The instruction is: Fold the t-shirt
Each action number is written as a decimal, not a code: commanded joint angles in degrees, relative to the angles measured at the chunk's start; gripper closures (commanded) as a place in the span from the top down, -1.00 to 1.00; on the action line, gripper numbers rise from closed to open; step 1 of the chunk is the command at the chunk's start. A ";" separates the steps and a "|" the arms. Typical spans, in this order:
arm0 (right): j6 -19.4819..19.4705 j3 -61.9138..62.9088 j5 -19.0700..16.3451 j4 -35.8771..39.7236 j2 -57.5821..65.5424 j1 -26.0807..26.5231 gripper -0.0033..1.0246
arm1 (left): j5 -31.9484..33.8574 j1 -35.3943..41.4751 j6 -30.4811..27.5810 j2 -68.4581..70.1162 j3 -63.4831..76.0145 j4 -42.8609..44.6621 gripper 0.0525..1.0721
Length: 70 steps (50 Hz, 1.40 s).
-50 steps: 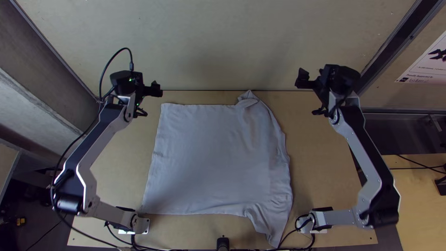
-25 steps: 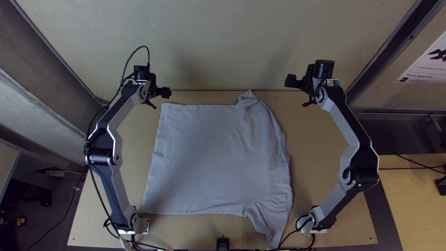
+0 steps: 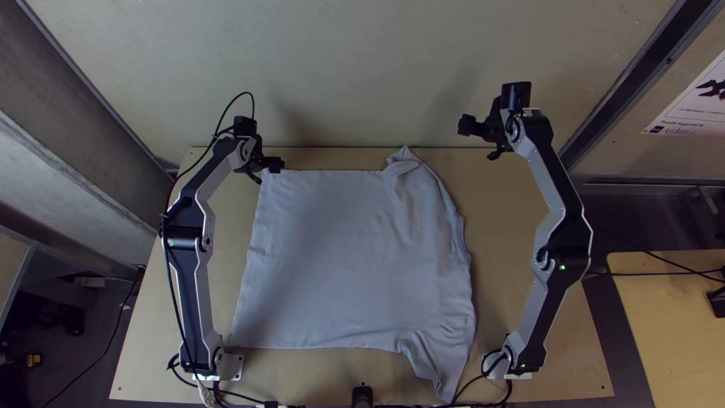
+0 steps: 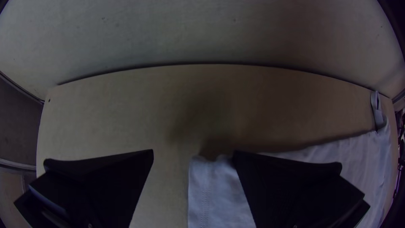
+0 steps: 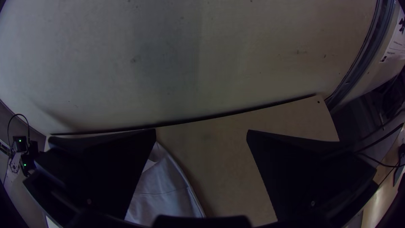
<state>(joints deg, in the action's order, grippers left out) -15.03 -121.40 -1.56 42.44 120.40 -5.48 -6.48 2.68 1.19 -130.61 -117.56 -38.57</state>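
T-shirt (image 3: 355, 257): pale grey, spread across the table (image 3: 502, 242) between my two arms, a little wrinkled. Far edge runs nearly straight up to a small twisted bunch (image 3: 404, 162) at its right end, which reaches the table's far edge. Left side straight; right side bowed and more rumpled. On the near side, at the right, a tapering flap (image 3: 438, 363) juts out towards me. In the left wrist view I can make out a line of stitching close to the cloth's far left corner.

Left gripper (image 3: 270, 171): at that far left corner. Its own camera gives me fingers parted wide, with bare wood and a strip of cloth between them, one finger overlapping the cloth in the picture. Grasping nothing. Whether it touches the fabric, I cannot tell.

Right gripper (image 3: 478, 140): beyond the shirt's far right part, to the right of the bunch. In its wrist view I read the fingers as well apart, nothing held.

Further out: black cable (image 3: 249, 94) looped above the left wrist, pale wall panel (image 3: 362, 75) past the table's far edge, printed sheet (image 3: 695, 102) at far right, small black fixture (image 3: 362, 396) at the near edge between the bases.
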 commanded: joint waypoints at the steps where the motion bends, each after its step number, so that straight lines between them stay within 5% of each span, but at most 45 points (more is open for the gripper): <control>1: -1.23 -8.32 -0.28 5.11 5.37 0.55 0.92 | 0.06 0.40 1.36 -1.58 -1.62 -1.25 0.62; 11: -1.23 -10.70 -0.28 5.90 7.92 -0.06 0.92 | -0.99 1.10 1.53 -3.43 -2.24 -1.69 0.36; 15: -1.23 -11.05 -0.28 5.90 8.62 -0.68 0.92 | -1.08 1.45 1.53 -3.51 -2.24 -2.04 -0.06; 19: -0.88 -11.22 -0.28 5.90 9.68 -1.38 0.92 | -1.25 1.45 1.53 -3.43 -2.33 -1.95 -0.91; 20: -0.79 -11.31 -0.28 5.99 10.03 -1.47 0.92 | -1.25 1.45 1.62 -3.43 -2.41 -1.95 -0.96; 39: 0.26 -10.78 -1.51 6.78 16.62 -3.93 0.76 | -1.25 1.10 2.32 -0.79 -3.73 -4.41 -0.95; 50: 0.79 -10.26 -1.34 6.96 18.56 -5.69 0.01 | -1.34 0.49 2.50 -0.44 -4.70 -5.29 -0.95; 70: 3.43 -10.17 0.68 8.37 22.95 -8.06 0.01 | -1.34 0.75 2.85 0.53 -4.70 -6.61 -0.95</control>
<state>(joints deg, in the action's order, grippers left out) -13.13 -131.68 -2.24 49.50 140.99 -12.38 -7.11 3.79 3.05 -132.46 -120.79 -43.77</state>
